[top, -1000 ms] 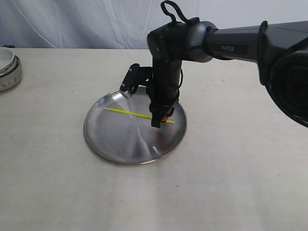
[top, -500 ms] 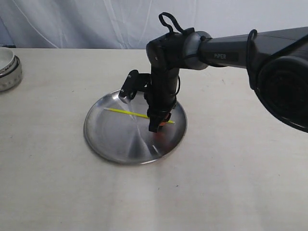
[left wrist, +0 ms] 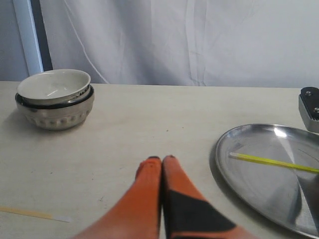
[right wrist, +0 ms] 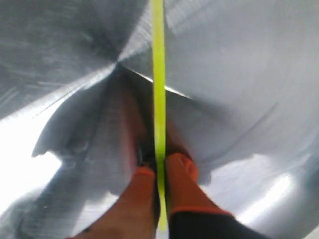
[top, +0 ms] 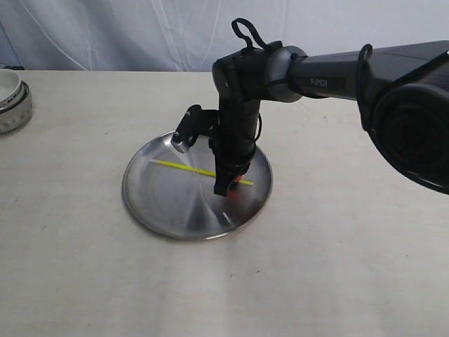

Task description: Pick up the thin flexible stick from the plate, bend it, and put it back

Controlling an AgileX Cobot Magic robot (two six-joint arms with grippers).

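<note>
The plate [top: 168, 203] is a round shiny steel dish in the middle of the table. On it lies the thin flexible stick [top: 186, 168], a straight yellow-green strand. My right gripper [top: 228, 184] points down onto the stick near its right end. In the right wrist view the orange fingers of the right gripper [right wrist: 159, 172] are pressed against both sides of the stick [right wrist: 158, 74], right over the plate [right wrist: 239, 74]. My left gripper [left wrist: 161, 160] is shut and holds nothing, low over the bare table beside the plate [left wrist: 269, 184]; the stick [left wrist: 269, 162] shows there too.
A white ceramic bowl [top: 10, 98] nested in a second bowl stands at the far left edge, also seen as the bowl [left wrist: 55, 89] in the left wrist view. A pale flat strip [left wrist: 30, 213] lies on the table near the left gripper. White cloth hangs behind the table.
The right arm has shifted slightly left and its gripper has come down a little lower onto the stick. The stick and plate have barely moved.
</note>
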